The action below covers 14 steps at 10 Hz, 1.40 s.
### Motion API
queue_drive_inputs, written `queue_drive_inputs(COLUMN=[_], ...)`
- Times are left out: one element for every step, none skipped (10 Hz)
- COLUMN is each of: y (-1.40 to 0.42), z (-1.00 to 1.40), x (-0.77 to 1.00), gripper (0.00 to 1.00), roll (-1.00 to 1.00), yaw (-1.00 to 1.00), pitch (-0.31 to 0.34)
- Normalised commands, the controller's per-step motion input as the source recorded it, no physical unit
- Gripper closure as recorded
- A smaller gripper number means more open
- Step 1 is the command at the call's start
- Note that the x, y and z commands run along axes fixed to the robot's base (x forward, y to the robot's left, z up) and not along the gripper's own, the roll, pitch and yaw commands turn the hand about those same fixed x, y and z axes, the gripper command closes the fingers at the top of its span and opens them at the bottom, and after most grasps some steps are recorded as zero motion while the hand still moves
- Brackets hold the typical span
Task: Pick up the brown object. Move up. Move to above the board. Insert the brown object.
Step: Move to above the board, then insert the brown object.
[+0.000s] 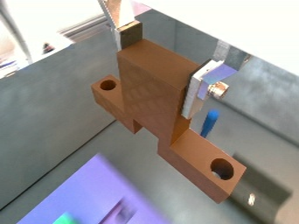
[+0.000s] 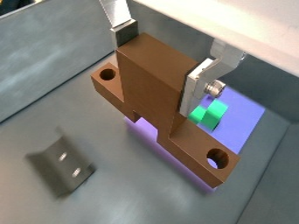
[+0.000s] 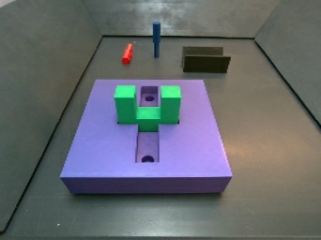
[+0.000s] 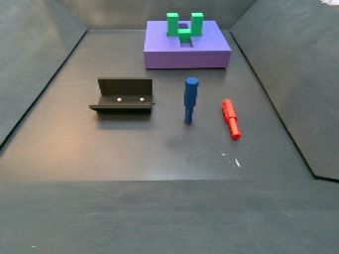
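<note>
Board [image 2: 239,129]: purple-blue slab, partly visible beneath claw in both wrist views, green U-block [image 2: 211,115] on it well below and to one side of held piece.

Brown object [image 2: 158,96]: stepped bar, end holes exposed, clamped at raised middle, lifted clear of floor.

Claw [image 2: 163,63]: silver fingers closed on brown object, absent from both side views.

Step in hand, by my reading: carry to above board. Keep height, keep bar level, line long axis with groove [image 3: 149,141], centre before descending; avoid green block.
</note>
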Motion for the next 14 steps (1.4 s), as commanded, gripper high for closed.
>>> queue_drive_inputs(y=[-1.40, -1.40, -0.99, -0.50, -0.34, -0.19, 0.00, 0.00, 0.00, 0.00, -0.01, -0.03, -0.03, -0.03], z=[0.17, 0.18, 0.14, 0.08, 0.07, 0.04, 0.00, 0.00, 0.01, 0.00, 0.00, 0.00, 0.00, 0.00], x=[0.17, 0.22, 0.18, 0.13, 0.11, 0.05, 0.03, 0.04, 0.00, 0.00, 0.01, 0.04, 0.02, 0.00], gripper=[1.00, 1.00, 1.00, 1.00, 1.00, 1.00, 1.00, 1.00, 1.00, 1.00, 1.00, 1.00, 1.00, 1.00], roll=[-0.01, 0.00, 0.01, 0.03, 0.02, 0.02, 0.00, -0.05, -0.08, -0.10, -0.11, -0.07, -0.04, 0.00], yaw=[0.00, 0.00, 0.01, 0.00, 0.01, 0.01, 0.00, -0.22, -0.58, -0.79, -0.87, -0.97, -1.00, -0.93], pitch=[0.116, 0.154, 0.155, 0.149, 0.129, 0.091, 0.000, 0.000, -0.013, -0.024, -0.029, -0.003, 0.000, 0.000])
